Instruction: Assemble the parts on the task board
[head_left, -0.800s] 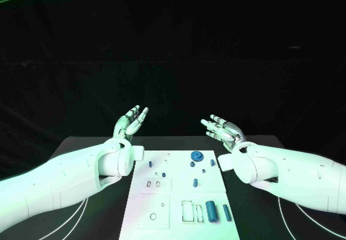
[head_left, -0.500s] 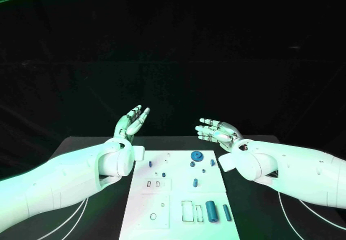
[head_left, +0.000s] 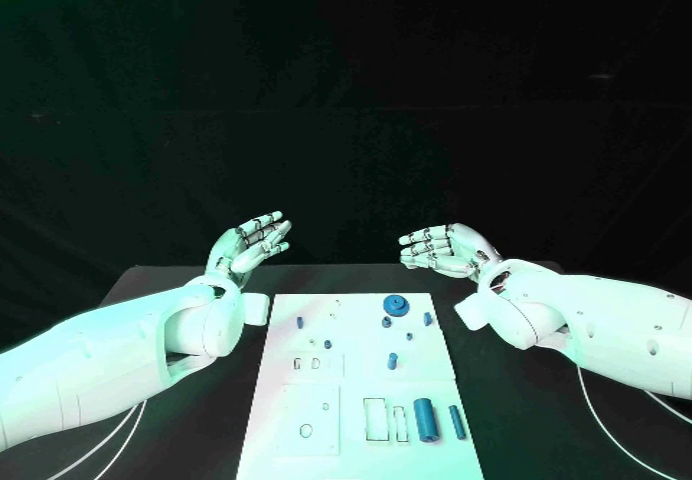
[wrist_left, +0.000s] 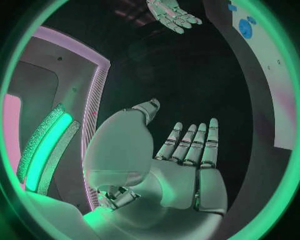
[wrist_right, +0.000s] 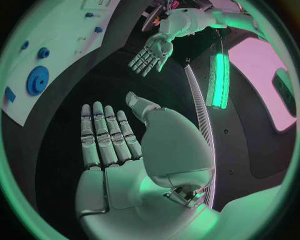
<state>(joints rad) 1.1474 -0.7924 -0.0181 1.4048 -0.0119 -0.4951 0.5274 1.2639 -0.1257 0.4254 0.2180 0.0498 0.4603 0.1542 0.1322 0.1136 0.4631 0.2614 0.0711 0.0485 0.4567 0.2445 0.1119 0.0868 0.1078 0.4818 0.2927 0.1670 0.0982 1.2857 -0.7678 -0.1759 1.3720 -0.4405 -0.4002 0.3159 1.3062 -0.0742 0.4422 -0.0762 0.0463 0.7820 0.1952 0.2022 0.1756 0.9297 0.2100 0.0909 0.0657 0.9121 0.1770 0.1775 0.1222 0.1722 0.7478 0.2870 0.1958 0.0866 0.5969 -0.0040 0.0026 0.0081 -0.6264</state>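
Task board at lower centre of frame on desk, long axis running toward bottom edge. Blue parts lying on it. Left robot hand and right robot hand raised above far end, fingers spread, empty; right slightly nearer blue disc.

The left white arm enters from the lower left of the head view and rises toward the centre. Its silver many-fingered left robot hand is raised, fingers extended and slightly apart, holding nothing. The right white arm enters from the right edge. Its silver right robot hand is raised in the centre right, fingers extended side by side, thumb apart, holding nothing. The two robot hands are apart, facing each other.
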